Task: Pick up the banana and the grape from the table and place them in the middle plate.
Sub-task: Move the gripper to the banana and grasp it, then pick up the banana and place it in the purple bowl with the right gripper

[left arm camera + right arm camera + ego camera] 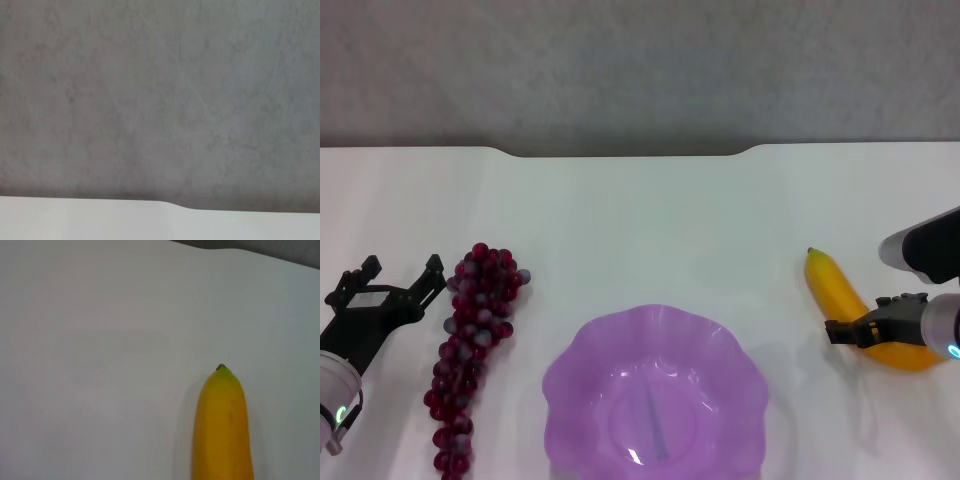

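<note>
Right gripper (860, 325) sits astride the banana (847, 298), to the right of the middle plate (582, 375).

From my seat I see one dark finger (850, 331) lying across the banana's near half; the other is hidden behind the fruit, so I can't tell how wide the jaws stand or whether they pinch yet. The banana's long axis runs from its far dark tip toward the near right, away from the plate, and the right arm reaches in from that side, low over the table (650, 220). The left gripper (395, 280) waits spread, just outboard of the grape (470, 340), which lies lengthwise left of the plate. The plate holds nothing.
</note>
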You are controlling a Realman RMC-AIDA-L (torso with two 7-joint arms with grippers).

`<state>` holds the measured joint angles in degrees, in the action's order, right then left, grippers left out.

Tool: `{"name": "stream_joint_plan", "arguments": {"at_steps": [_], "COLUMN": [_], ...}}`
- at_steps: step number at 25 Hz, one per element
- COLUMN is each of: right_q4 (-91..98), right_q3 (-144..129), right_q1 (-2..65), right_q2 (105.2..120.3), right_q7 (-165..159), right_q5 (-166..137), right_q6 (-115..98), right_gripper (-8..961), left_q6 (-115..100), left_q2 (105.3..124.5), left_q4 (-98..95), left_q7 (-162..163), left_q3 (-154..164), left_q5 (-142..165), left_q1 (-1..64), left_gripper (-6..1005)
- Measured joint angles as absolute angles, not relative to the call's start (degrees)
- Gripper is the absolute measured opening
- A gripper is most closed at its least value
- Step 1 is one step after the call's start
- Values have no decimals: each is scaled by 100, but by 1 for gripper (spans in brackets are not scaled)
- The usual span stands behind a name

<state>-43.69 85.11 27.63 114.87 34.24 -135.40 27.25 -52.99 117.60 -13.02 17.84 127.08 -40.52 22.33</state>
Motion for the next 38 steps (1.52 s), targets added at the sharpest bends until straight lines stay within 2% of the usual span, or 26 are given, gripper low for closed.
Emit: {"name": "stream_joint_plan", "arguments": {"at_steps": [9, 19, 25, 31, 38], "right_q4": [-4016, -4024, -4242, -5795, -6673], "right_q3": [8072, 7869, 7849, 7843, 7740], "right_q1": [2903, 2867, 2812, 2406, 2427], "right_q2": [11503, 11515, 11520, 11477, 11478], "right_q7": [3425, 3383, 3372, 3413, 3693], "right_q5": [-13301, -13297, -13191, -13001, -12417], "right_q6": [2343, 2105, 2299, 3352, 4391], "right_gripper": [767, 534, 509, 508, 509], "left_q6": [-5300, -5300, -5295, -5292, -5239], "left_q2": [11760, 11759, 11755, 11742, 11742], "left_q4": [-1281, -1273, -1265, -1265, -1266], "left_q7": [1790, 1795, 1798, 1812, 1775], "left_q3": [12667, 12663, 12655, 12656, 12673], "left_q5": [-4052, -4052, -4051, -4077, -4125], "left_q1": [2230, 2232, 2212, 2192, 2232], "left_gripper": [890, 890, 890, 890, 890]}}
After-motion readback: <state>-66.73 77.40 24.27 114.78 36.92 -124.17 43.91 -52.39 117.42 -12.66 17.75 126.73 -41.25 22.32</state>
